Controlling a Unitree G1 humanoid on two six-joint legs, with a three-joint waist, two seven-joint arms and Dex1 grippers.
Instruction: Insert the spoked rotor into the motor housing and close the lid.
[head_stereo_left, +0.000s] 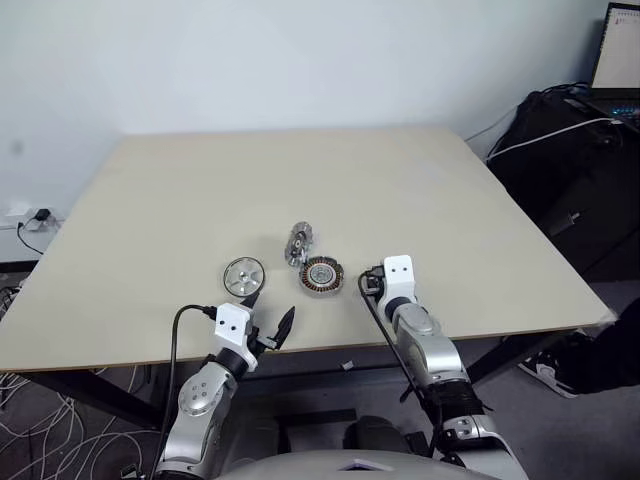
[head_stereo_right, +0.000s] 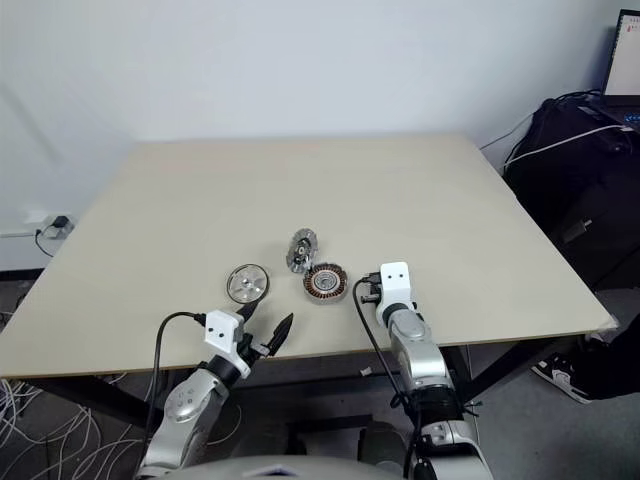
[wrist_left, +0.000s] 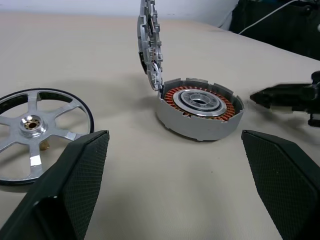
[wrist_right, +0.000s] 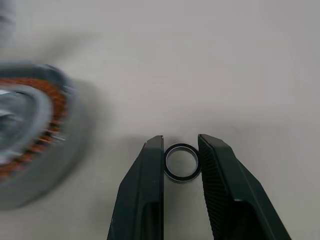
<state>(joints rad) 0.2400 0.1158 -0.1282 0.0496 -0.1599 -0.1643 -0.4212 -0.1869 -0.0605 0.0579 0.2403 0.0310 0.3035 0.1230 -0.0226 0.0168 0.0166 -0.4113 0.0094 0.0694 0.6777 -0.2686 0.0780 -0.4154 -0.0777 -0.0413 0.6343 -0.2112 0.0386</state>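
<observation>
The spoked rotor (head_stereo_left: 244, 276) lies flat on the table (head_stereo_left: 180, 200), just ahead of my left gripper (head_stereo_left: 270, 306). That gripper is open and holds nothing. The motor housing (head_stereo_left: 321, 275), with its copper winding, sits to the right of the rotor. Its lid (head_stereo_left: 298, 243) stands upright at the housing's far edge. My right gripper (wrist_right: 181, 144) is right of the housing, with both fingers pressed against a small black ring (wrist_right: 181, 162). In the left wrist view the rotor (wrist_left: 35, 132), housing (wrist_left: 200, 107) and lid (wrist_left: 150, 40) sit ahead of my wide-apart fingers (wrist_left: 75, 185).
The table's near edge (head_stereo_left: 330, 345) runs just under both wrists. Black bags and cables (head_stereo_left: 570, 150) stand off the table's right side. Cables and a wall socket (head_stereo_left: 35, 218) are at the left.
</observation>
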